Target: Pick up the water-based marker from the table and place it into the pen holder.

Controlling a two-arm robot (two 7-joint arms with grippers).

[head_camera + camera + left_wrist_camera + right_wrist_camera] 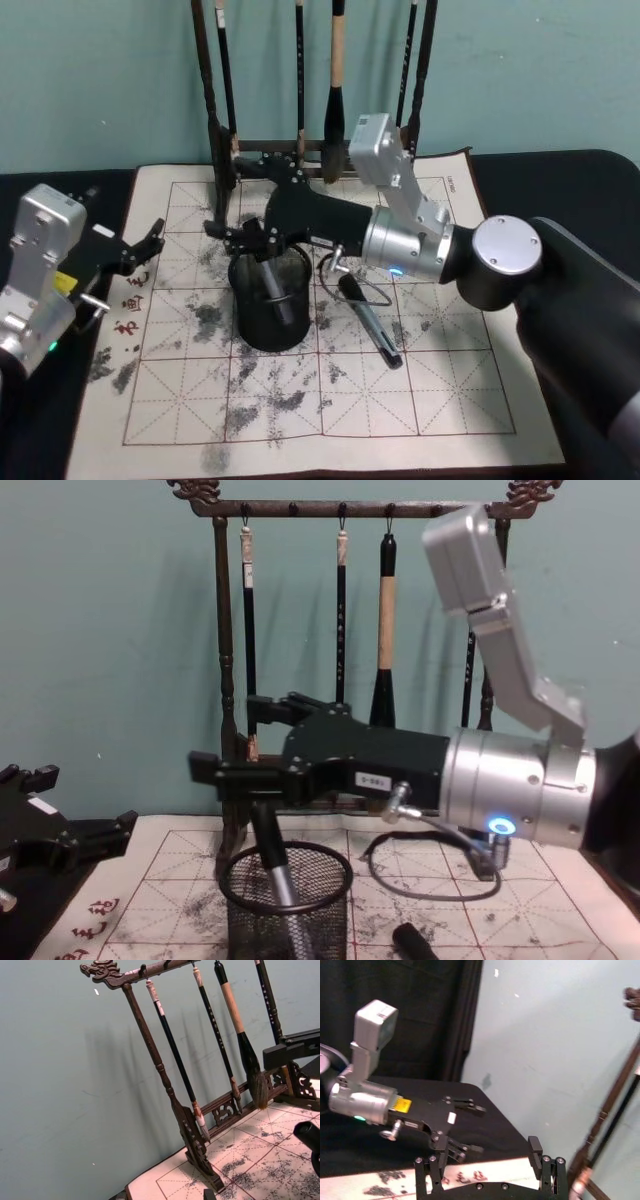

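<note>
Now: right claw (228, 735) wide open, empty, just above pen holder (320, 925). Marker (270, 845) inside holder, leaning. Risk: low retreat clips marker top, tips holder. Left claw (143, 250) open, idle left of holder.

Blk mesh pen holder (268, 310); red-gridded, ink-blotched wht mat (420, 400).
</note>
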